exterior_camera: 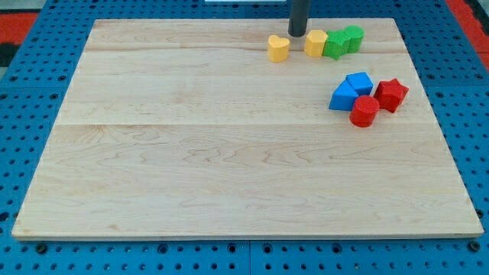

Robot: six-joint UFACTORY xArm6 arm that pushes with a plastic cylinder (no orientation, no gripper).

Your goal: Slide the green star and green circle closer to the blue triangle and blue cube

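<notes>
My tip (297, 33) is at the view's top, between the yellow heart (279, 48) on its left and the yellow hexagon (315, 43) on its right. The green star (334, 45) touches the yellow hexagon's right side, and the green circle (353, 37) sits just right of the star. Below them, the blue triangle (344, 97) and blue cube (360, 82) lie together at the right. A gap of bare board separates the green pair from the blue pair.
A red circle (364, 111) touches the blue triangle's lower right. A red star (391, 94) sits right of the blue cube. The wooden board (229, 153) lies on a blue pegboard; its right edge is near the red star.
</notes>
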